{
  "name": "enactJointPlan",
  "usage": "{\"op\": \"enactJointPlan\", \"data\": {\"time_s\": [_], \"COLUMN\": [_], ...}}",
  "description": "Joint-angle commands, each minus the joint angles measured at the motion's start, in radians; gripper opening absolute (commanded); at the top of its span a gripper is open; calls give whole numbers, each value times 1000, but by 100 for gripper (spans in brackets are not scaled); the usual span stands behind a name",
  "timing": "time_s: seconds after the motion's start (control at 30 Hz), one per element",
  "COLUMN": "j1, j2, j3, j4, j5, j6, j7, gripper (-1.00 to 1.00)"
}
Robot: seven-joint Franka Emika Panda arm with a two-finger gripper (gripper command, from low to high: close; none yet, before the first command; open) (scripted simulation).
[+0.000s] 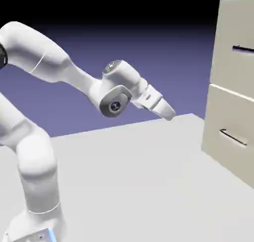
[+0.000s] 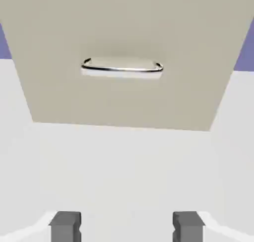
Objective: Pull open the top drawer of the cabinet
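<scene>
Nearest in the hand view is the gripper: its two dark tips stand wide apart with nothing between them, so it is released and holds nothing. In the exterior view it slants down and toward that view's right, over the bench, well apart from the cabinet.

Farther on, the hand view shows one drawer front with a thin bar handle, its long axis running across the picture, much as the line between the tips does. By its place low on the cabinet, just above the bench, I take this for the lower drawer, not the one wanted.

The top drawer lies up and to the exterior view's right of the gripper, directly over the lower one, and looks shut. Its dark handle runs level across the front and sits clearly higher than the tips. So the coming move turns on height: the gripper should need to rise and tilt up before going forward. Heading straight along its present aim would risk the wrong drawer.

I can read no brand, label or writing.
</scene>
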Motion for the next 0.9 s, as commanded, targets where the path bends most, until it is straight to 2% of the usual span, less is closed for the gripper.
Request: {"op": "enactJointPlan", "data": {"time_s": [0.0,0.87], "j1": [33,886], "j2": [-2,-54], "j3": [-28,-749], "j4": [21,577], "j5": [-34,-927], "j6": [-3,-76], "j7": [-44,-1174], "gripper": [0,0]}}
